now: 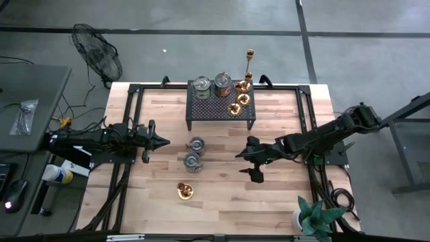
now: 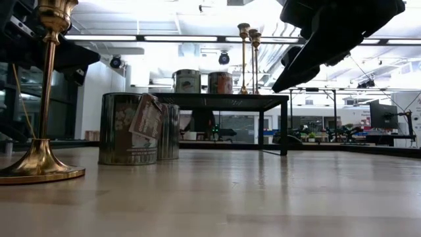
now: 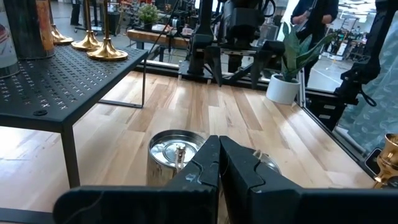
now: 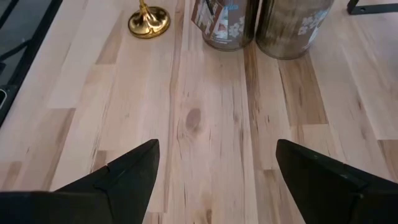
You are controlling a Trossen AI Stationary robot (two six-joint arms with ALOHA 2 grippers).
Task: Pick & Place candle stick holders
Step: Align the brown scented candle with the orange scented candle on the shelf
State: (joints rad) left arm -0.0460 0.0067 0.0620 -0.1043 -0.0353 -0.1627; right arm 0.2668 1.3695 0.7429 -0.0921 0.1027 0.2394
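A black perforated stand (image 1: 220,107) at the table's far middle carries two tin cans (image 1: 200,86) (image 1: 223,84) and several brass candlesticks (image 1: 243,99), one of them tall and slender (image 1: 250,64). Two more tin cans (image 1: 195,144) (image 1: 192,160) stand on the bare table in front of it. A brass candlestick (image 1: 185,191) stands on its round base nearer the front edge. My right gripper (image 1: 247,166) hovers open to the right of these cans; only wood shows between its fingers (image 4: 217,168). My left gripper (image 1: 164,141) is shut at the table's left and points level at the cans (image 3: 174,155).
A green potted plant (image 1: 316,216) stands at the table's near right corner. Black frame rails (image 1: 306,114) run along the table's sides. Bare wood lies between the cans and my right gripper (image 4: 205,93). People and equipment show in the room beyond the table.
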